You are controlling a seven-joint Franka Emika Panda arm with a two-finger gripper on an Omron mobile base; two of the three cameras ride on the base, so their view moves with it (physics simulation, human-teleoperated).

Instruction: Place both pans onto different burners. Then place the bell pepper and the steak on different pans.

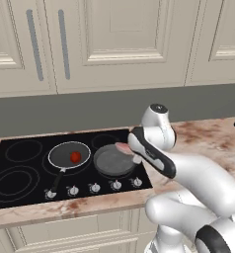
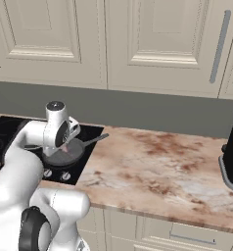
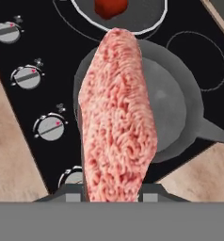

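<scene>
Steak is clamped between the fingers of the claw, its pink-and-white slab standing on edge and reaching away from the fingertips. In the left base view the claw is seen with the meat poking out over the right rim of the deeper grey pan. Directly beneath the held steak, that grey pan is set on the black cooktop, its handle running off toward the marbled desk; whether the meat touches the pan floor cannot be told. Beside the claw, a row of small silver knobs is lined along the cooktop edge. Just beyond the grey pan, the shallow dark pan with the pale rim is placed on a ring burner, and the red bell pepper is seen lying inside it. Farther off, cream cabinet doors are mounted above a grey wall strip.
</scene>
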